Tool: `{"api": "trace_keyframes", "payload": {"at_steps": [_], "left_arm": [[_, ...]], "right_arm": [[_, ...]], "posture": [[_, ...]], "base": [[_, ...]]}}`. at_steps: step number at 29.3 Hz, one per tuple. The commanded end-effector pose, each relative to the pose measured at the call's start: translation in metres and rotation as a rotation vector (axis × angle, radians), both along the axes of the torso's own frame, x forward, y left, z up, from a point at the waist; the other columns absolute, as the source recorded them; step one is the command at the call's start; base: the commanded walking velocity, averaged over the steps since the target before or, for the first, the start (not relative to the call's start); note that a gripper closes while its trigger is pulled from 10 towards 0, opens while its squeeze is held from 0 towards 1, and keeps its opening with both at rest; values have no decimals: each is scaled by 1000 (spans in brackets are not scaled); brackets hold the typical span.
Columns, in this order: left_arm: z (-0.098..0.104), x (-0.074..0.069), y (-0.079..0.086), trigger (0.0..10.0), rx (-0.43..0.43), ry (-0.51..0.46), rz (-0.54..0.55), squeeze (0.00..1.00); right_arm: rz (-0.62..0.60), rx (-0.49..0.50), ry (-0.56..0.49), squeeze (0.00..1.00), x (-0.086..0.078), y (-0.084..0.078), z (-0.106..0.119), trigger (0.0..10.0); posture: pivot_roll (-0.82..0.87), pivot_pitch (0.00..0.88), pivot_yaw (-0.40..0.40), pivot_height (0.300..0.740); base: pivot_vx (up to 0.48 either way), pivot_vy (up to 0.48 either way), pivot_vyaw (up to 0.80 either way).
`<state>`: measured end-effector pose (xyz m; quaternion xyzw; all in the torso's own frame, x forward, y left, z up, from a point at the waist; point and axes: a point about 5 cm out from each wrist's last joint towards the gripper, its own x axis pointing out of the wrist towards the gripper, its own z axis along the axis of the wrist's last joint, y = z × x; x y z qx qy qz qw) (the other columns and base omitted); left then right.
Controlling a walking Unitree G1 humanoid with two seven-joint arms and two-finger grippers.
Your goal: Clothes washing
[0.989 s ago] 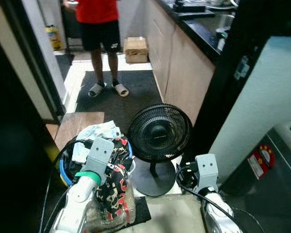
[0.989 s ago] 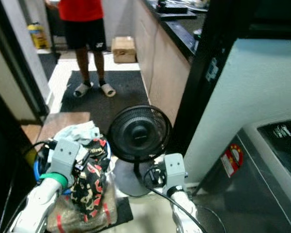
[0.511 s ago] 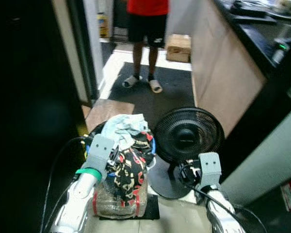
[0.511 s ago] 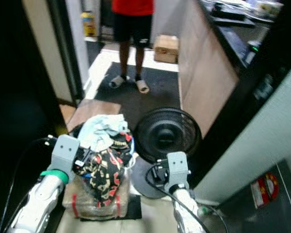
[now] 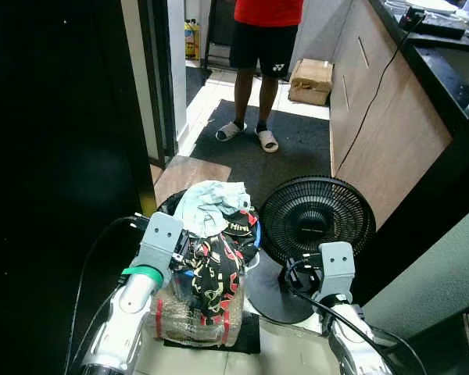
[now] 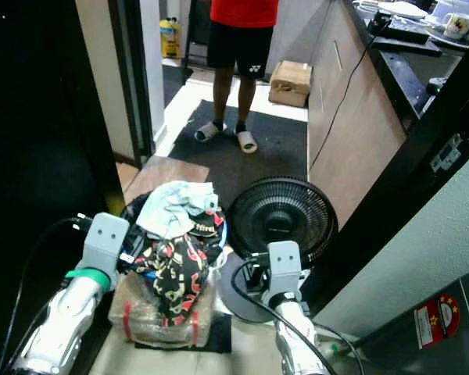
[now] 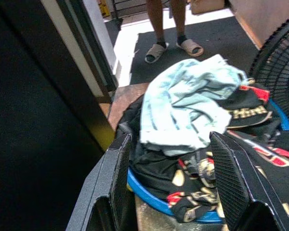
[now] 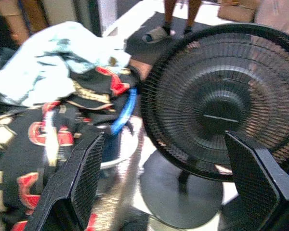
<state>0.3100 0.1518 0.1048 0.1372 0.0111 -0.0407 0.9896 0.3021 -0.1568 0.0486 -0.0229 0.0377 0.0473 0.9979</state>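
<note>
A blue laundry basket [image 7: 151,195] holds a heap of clothes, with a light blue garment [image 5: 211,205] on top and a black garment with red and cream print [image 5: 215,269] hanging down its front. My left gripper [image 7: 169,139] is open just in front of the heap, its fingers [image 7: 116,183] spread either side of the light blue garment [image 7: 185,103] without touching it. My right gripper [image 8: 164,137] is open and empty, lower right, facing the black fan [image 8: 221,106] and the basket's edge [image 8: 127,108].
The black floor fan [image 5: 316,219] stands right beside the basket. In front of the basket lies a plastic-wrapped bundle with red tape [image 5: 184,316]. A person in a red shirt [image 5: 258,47] stands on the dark mat beyond, beside a cardboard box [image 5: 313,78]. Cabinets on the right, dark doorway left, a dark grey appliance [image 6: 422,297] lower right.
The whole picture has swung so the dark doorway takes up the left side and the appliance slid out to the right: the camera moved. Both grippers stay open but have shifted and turned.
</note>
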Motion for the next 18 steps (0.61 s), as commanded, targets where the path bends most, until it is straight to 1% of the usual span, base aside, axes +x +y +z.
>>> {"api": "trace_keyframes", "payload": {"at_steps": [1,18], "left_arm": [[-3,0,-2,10000,7,8,-1,0],[-5,1,-3,10000,8,7,-7,0]], "right_arm": [[-11,4,2,0,-1,-3,-2,10000],[-9,-2,5,0,-2,-4,-3,10000]], "posture": [[59,9,-16,740],[59,6,-12,740]], "base": [[454,0,0],[452,0,0]]}}
